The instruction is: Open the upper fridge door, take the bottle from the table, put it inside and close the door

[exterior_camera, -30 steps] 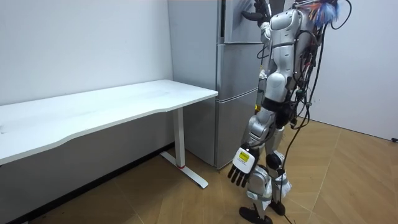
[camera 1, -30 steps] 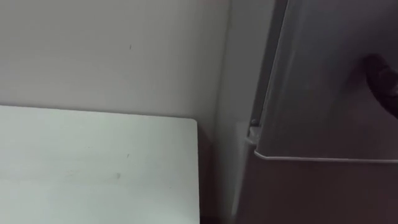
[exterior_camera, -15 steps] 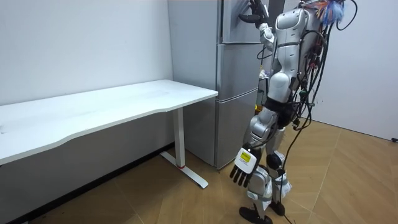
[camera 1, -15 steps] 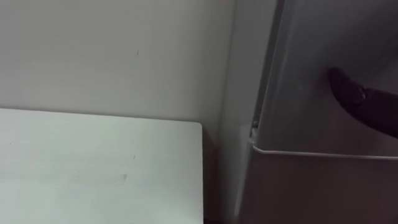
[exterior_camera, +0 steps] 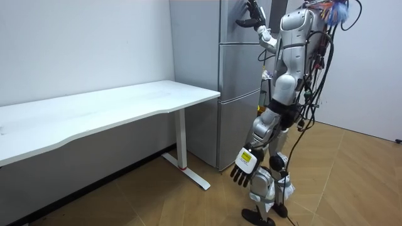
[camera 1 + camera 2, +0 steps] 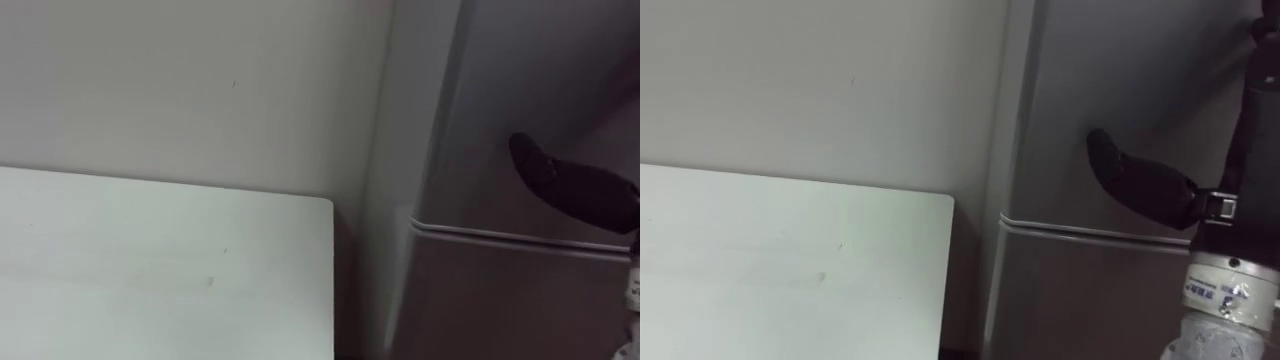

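Observation:
The tall grey fridge (image 5: 239, 75) stands in the corner, and I stand right in front of it. Its upper door (image 6: 520, 90) lies flush with the cabinet, a thin seam dividing it from the lower door (image 6: 1080, 290). My right hand (image 6: 1140, 185) is raised, dark fingers straight, resting flat on the upper door just above the seam; it also appears high on the fridge front (image 5: 251, 14) in the room view. My left hand (image 5: 244, 168) hangs open beside my leg and holds nothing.
A long white table (image 5: 113, 107) stands against the wall at the room view's left of the fridge; its corner (image 6: 300, 230) ends a narrow gap short of the fridge side. Wooden floor lies behind me.
The upper door, which stood ajar with its lower edge jutting out, has swung shut under my right hand. The hand moved left across the door; the head view shifted a little.

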`<state>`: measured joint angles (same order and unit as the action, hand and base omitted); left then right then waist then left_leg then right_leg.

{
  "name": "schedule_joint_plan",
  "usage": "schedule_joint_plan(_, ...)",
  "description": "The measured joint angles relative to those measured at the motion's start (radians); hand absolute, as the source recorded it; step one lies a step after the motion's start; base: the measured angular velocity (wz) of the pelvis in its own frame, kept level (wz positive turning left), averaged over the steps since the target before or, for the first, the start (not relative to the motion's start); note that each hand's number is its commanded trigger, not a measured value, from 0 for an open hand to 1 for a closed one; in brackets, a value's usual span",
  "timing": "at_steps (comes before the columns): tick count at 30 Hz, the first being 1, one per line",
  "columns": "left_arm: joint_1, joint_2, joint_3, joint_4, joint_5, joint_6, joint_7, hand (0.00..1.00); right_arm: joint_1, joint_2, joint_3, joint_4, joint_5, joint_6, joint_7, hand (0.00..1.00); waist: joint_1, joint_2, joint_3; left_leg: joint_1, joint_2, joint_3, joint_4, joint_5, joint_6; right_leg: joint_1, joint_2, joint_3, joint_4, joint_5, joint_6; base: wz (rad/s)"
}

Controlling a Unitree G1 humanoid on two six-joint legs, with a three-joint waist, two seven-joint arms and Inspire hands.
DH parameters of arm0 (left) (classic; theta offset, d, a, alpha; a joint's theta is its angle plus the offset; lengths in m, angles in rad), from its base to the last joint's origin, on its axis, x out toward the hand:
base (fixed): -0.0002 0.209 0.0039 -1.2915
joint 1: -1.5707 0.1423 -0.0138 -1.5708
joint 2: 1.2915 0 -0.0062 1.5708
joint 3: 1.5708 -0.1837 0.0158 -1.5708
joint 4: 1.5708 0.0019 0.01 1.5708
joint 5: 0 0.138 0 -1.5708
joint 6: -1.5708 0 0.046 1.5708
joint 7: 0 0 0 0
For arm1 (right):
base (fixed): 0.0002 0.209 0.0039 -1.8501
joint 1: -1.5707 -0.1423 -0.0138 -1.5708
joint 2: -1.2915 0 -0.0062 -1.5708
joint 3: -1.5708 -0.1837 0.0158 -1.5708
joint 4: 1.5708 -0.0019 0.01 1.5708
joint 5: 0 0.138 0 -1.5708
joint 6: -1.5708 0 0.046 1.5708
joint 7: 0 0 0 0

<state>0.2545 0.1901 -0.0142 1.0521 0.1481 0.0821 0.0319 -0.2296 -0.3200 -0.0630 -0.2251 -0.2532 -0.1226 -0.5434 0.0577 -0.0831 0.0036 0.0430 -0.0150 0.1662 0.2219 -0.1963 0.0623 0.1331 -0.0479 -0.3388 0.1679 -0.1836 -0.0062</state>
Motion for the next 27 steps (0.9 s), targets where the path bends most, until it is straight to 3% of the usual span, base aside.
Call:
schedule_joint_plan(4,0.0,0.0,-0.001,0.005,0.0,0.001,0.0,0.0,0.0,0.0,-0.001,0.058,-0.073,-0.02,0.0,0.0,0.0,0.004,-0.001,-0.004,0.0,-0.01,0.009,0.0,0.0,-0.001,-0.001,-0.002,0.0,-0.002,0.001,0.05)
schedule_joint_plan(16,-0.01,0.0,-0.002,0.005,0.0,0.001,0.0,0.0,0.0,-0.006,0.005,0.156,-0.074,-0.064,0.003,0.0,0.005,0.008,-0.0027,-0.018,0.0,-0.025,0.018,0.01,-0.002,-0.012,-0.003,-0.021,0.004,-0.001,0.006,0.04)
schedule_joint_plan(27,-0.01,0.0,-0.002,0.006,0.0,0.001,0.0,0.0,0.0,-0.006,0.011,0.178,-0.074,-0.071,0.002,0.0,0.004,0.01,-0.0037,-0.019,0.0,-0.026,0.018,0.014,0.0,-0.012,-0.003,-0.022,0.005,0.003,0.005,0.0)
